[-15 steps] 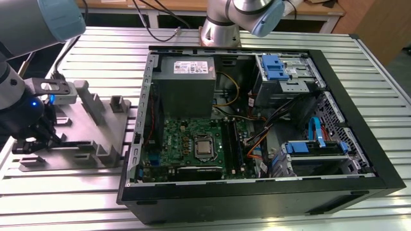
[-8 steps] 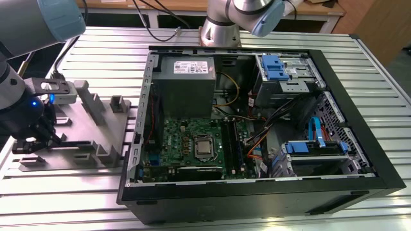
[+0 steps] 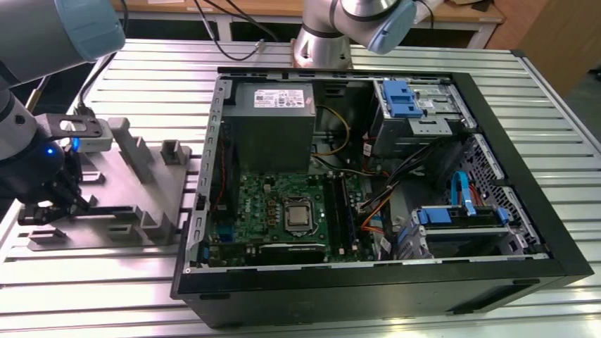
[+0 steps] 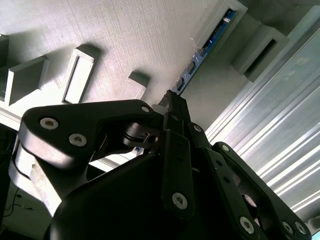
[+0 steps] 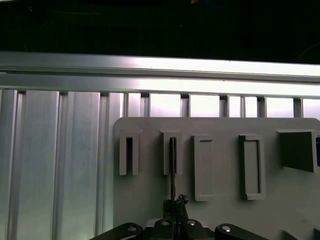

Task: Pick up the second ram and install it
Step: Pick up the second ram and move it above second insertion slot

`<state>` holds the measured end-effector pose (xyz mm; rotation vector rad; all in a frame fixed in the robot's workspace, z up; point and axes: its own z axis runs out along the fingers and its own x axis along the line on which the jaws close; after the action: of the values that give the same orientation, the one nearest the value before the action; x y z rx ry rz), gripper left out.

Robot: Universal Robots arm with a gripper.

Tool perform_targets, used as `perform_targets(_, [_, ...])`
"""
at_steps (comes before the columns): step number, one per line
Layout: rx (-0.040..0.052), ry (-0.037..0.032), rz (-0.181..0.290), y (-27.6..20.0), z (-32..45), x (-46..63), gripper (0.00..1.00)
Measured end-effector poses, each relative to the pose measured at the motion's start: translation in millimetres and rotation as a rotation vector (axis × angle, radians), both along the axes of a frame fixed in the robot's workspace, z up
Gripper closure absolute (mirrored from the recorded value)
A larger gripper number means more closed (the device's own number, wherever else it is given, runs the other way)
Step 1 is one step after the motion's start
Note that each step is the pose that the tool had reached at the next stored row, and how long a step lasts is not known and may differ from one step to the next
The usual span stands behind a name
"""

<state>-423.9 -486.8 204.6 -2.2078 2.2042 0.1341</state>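
The ram (image 5: 172, 165) is a thin dark stick standing on edge in a narrow slot of the grey holder plate (image 5: 225, 210). In the second wrist view its blue-green edge (image 4: 207, 45) runs along the slot toward my fingertips. My gripper (image 5: 174, 204) sits at the stick's near end, its black fingers (image 4: 175, 150) drawn together on that end. In the exterior view the gripper (image 3: 42, 210) is low over the holder (image 3: 141, 176) at the exterior view's left, beside the open computer case (image 3: 376, 176). The green motherboard (image 3: 272, 204) lies inside the case.
The holder has several other raised slots and pockets (image 5: 250, 165). It rests on a ribbed aluminium table (image 3: 112, 282). Inside the case are a grey power supply (image 3: 272, 113), blue drive brackets (image 3: 399, 98) and loose cables (image 3: 376, 204). A second arm's base (image 3: 324, 42) stands behind the case.
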Motion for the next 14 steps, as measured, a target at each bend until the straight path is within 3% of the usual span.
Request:
perform_targets(9, [0.0003,0.0001,0.0,0.0,0.7,0.0,0.89])
perform_targets(14, [0.0003,0.0,0.0,0.0,5.9,0.0,0.89])
